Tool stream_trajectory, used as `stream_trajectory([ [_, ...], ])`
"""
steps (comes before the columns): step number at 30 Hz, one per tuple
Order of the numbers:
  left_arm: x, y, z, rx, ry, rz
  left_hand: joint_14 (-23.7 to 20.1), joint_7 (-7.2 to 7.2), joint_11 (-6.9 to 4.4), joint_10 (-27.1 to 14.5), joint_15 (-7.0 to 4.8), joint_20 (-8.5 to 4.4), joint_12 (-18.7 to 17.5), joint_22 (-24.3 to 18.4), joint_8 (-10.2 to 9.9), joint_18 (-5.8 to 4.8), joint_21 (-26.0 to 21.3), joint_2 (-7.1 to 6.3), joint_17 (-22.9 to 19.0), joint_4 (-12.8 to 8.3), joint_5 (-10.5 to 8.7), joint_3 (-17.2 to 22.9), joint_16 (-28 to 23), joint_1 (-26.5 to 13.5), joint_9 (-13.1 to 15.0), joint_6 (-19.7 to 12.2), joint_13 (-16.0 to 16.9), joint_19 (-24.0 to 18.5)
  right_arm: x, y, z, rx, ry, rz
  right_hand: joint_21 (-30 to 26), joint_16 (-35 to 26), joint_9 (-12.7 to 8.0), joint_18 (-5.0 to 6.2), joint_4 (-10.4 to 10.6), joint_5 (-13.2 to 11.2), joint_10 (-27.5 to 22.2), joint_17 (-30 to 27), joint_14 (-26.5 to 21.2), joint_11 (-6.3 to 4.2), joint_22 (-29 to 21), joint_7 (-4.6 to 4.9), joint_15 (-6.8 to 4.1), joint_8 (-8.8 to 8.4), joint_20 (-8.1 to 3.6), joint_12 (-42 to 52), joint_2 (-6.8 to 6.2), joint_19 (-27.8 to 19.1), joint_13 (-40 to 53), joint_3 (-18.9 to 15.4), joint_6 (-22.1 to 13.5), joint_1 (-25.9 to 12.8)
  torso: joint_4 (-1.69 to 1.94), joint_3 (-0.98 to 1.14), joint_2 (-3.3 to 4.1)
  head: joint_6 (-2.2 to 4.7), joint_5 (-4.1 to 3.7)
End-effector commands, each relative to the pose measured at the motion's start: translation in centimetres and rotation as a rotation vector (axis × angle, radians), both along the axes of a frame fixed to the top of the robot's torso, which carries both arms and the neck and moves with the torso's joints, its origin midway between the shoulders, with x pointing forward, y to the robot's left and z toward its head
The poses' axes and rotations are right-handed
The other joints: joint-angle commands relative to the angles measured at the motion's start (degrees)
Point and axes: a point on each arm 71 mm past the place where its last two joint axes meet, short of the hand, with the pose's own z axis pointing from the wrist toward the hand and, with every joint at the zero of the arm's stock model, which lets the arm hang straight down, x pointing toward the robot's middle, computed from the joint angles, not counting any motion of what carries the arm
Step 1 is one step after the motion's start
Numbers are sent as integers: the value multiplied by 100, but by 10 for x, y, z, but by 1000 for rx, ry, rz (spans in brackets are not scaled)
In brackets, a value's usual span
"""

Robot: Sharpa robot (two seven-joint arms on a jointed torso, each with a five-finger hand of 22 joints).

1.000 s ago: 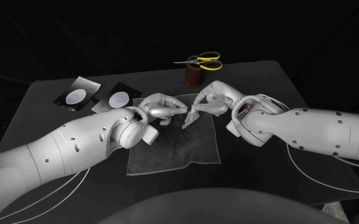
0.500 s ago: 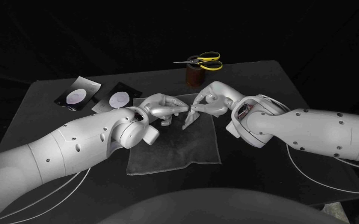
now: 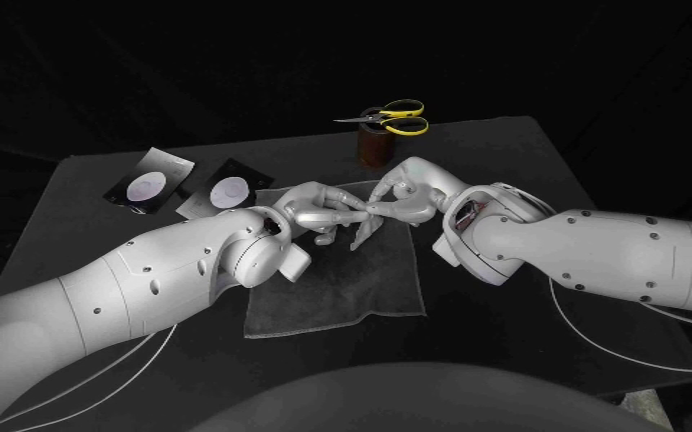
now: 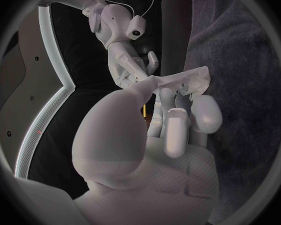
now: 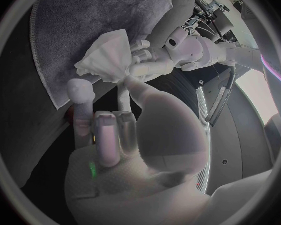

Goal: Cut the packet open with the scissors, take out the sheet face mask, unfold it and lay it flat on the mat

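A broad, matt black table (image 3: 577,167) with a dull charcoal top and squared far corners stands in dark surroundings. Beyond the table's far edge rises a plain black background (image 3: 346,22). To either side of the table the space is equally dark. Soft, even light falls on the tabletop.

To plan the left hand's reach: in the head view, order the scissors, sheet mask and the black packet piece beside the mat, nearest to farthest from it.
1. sheet mask: held by the left hand, above the mat.
2. black packet piece: on the table, to its left.
3. scissors: in the brown holder, at the back.
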Motion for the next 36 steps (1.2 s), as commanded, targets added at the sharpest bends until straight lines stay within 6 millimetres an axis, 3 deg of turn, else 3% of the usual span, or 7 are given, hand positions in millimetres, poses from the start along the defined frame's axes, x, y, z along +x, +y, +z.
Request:
stream_trajectory([
  [1, -3, -4, 1, -9, -3, -48, 43, -19, 33, -3, 44, 30, -11, 12, -28, -36, -25, -4, 417, -26, 9, -11, 7, 44, -5, 53, 15, -2, 0, 1, 0, 3, -6, 6, 31, 20, 117, 59, -18, 17, 581, 1509, 598, -38, 7, -49, -29, 122, -13, 8, 103, 30, 1429, 40, 79, 47, 1, -3, -3, 0, -4],
  [6, -3, -3, 1, -10, -6, -48, 44, -36, 22, 38, 38, 36, 12, 17, -13, -34, -24, 44, 424, -38, 9, -1, 10, 86, -12, 171, 72, -2, 0, 2, 0, 4, -4, 8, 31, 20, 122, 59, -23, 17, 581, 1509, 598, -37, 10, -48, -29, 129, -14, 9, 104, 29, 1430, 53, 74, 43, 3, -4, -1, 0, -10],
  [13, -2, -3, 2, -22, -9, -38, 50, -70, -4, 149, 17, 27, 69, 37, 11, -35, -14, 229, 440, 10, 9, 40, 16, 96, -26, 366, 203, 8, -1, 3, 0, 3, 1, 14, 31, 20, 122, 59, -23, 17, 581, 1509, 598, -37, 10, -48, -29, 129, -14, 9, 104, 29, 1430, 53, 74, 43, -2, -4, -1, 0, -7],
  [26, -1, -4, 2, -29, -11, -25, 69, -159, -71, 328, -34, -5, 169, 81, 113, -42, 9, 376, 474, 21, 9, 28, 24, 142, -3, 677, 423, 38, -2, 4, 0, 6, 3, 18, 31, 20, 122, 59, -23, 17, 581, 1509, 598, -37, 10, -48, -29, 129, -14, 9, 104, 29, 1430, 53, 74, 43, 1, 1, -1, 0, 0],
  [31, -1, -4, 2, -28, -11, -21, 79, -201, -107, 480, -65, -28, 257, 104, 190, -46, 20, 422, 490, -9, 9, 19, 28, 185, 33, 829, 626, 53, -2, 5, 0, 7, 3, 20, 31, 20, 122, 59, -23, 17, 581, 1509, 598, -37, 10, -48, -29, 129, -14, 9, 104, 29, 1430, 53, 74, 43, -1, 1, -1, 0, -3],
  [36, 0, -4, 3, -27, -16, -13, 155, -251, -158, 798, -108, -60, 437, 194, 299, -64, 66, 485, 635, -46, 9, 14, 63, 224, 97, 1006, 1038, 115, -2, 5, 0, 7, 5, 21, 31, 20, 122, 59, -23, 17, 581, 1509, 598, -37, 10, -48, -29, 129, -14, 9, 104, 29, 1430, 53, 74, 43, 0, 1, -3, 0, -3],
])
